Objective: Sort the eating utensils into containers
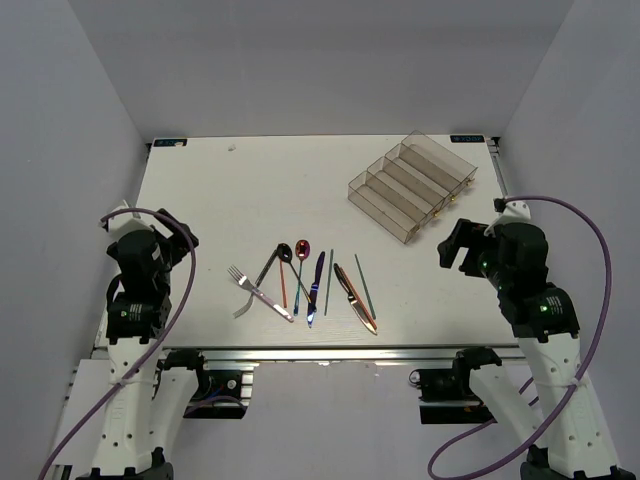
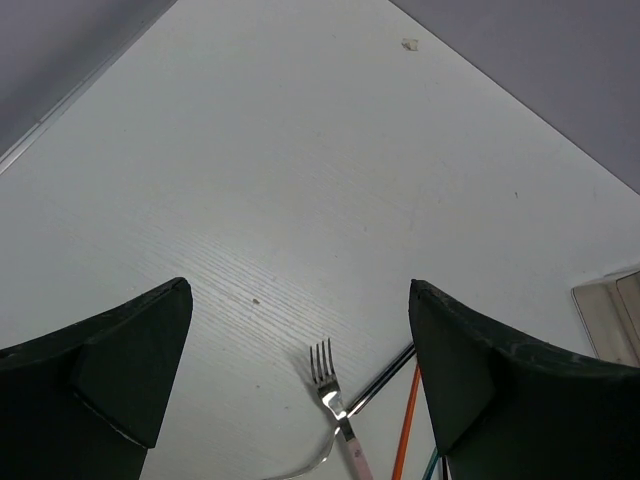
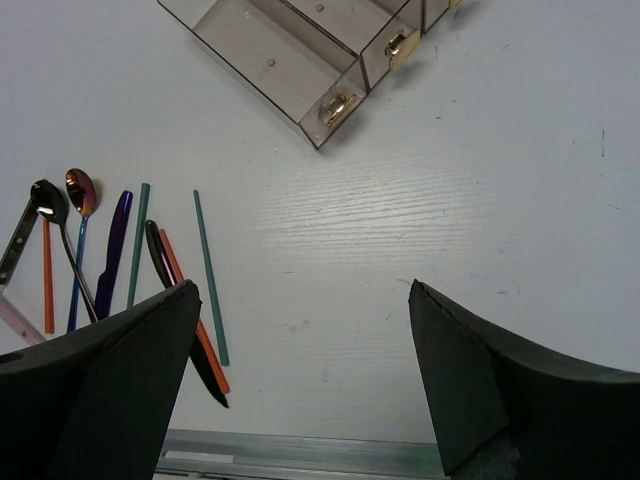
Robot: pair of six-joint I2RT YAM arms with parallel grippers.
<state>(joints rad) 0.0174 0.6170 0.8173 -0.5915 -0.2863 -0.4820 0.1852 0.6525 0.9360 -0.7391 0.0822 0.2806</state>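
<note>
Near the front edge of the table [image 1: 200, 200], the utensils [image 1: 305, 285] are lying fanned out, apart from the tray [image 1: 412, 185] at back right. Left end effector [image 2: 300, 288] and right end effector [image 3: 305, 290] are both hanging open, empty. Utensils are looking light, stiff and slippery, so I'm thinking pinch mid-handle.

Flat white rectangular tabletop [image 1: 220, 200] with faint wood grain, boxed in on three sides by plain pale grey walls [image 1: 320, 60]. Edged along the near side by a silver ribbed metal rail [image 1: 330, 352]. Carries a tiny whitish scrap [image 1: 232, 148] near the far left corner. Bears small dark tags with teal marks [image 1: 170, 142] at both far corners. Shows a tiny dark speck [image 2: 256, 301] on the grain in the left wrist view.
</note>
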